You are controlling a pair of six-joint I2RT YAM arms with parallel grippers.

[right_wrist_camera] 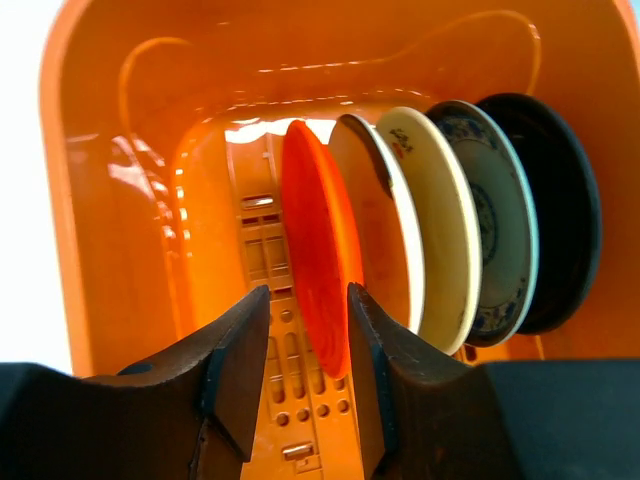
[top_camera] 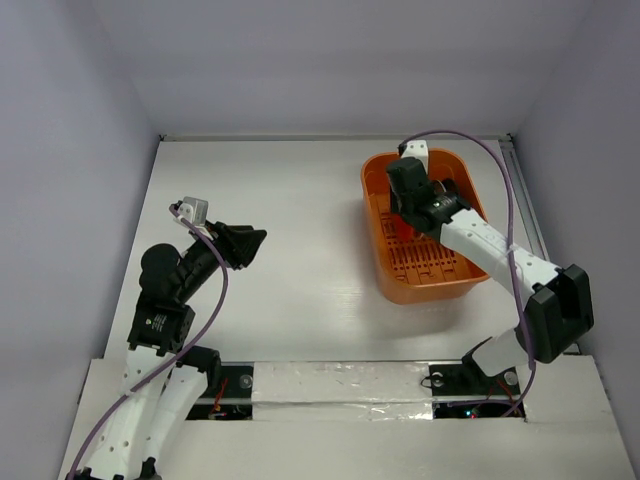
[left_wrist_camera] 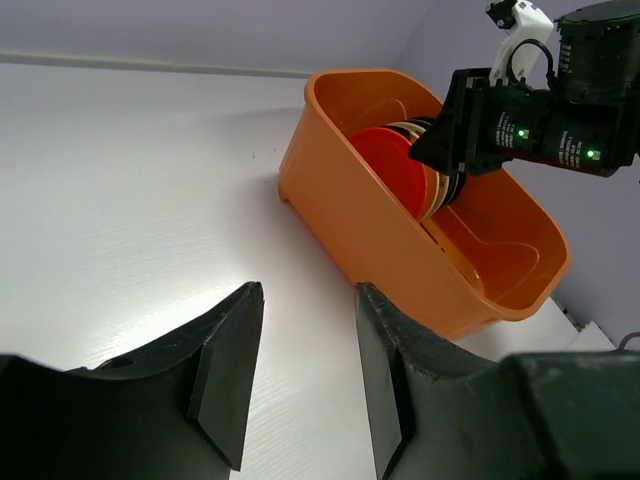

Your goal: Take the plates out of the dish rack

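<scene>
In the dish rack (right_wrist_camera: 100,200), the right gripper (right_wrist_camera: 307,300), jaws narrowly parted, straddles the orange plate (right_wrist_camera: 315,220). It looks stiff, slick and breakable; pinch its rim.

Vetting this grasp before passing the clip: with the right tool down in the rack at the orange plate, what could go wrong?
1. The right tool meets only the rim of the orange plate; so shallow a hold could slip or swing on lifting.
2. The cream plate stands close beside it, so a finger may knock it.
3. Nothing steadies the dish rack; it might drag along.
</scene>
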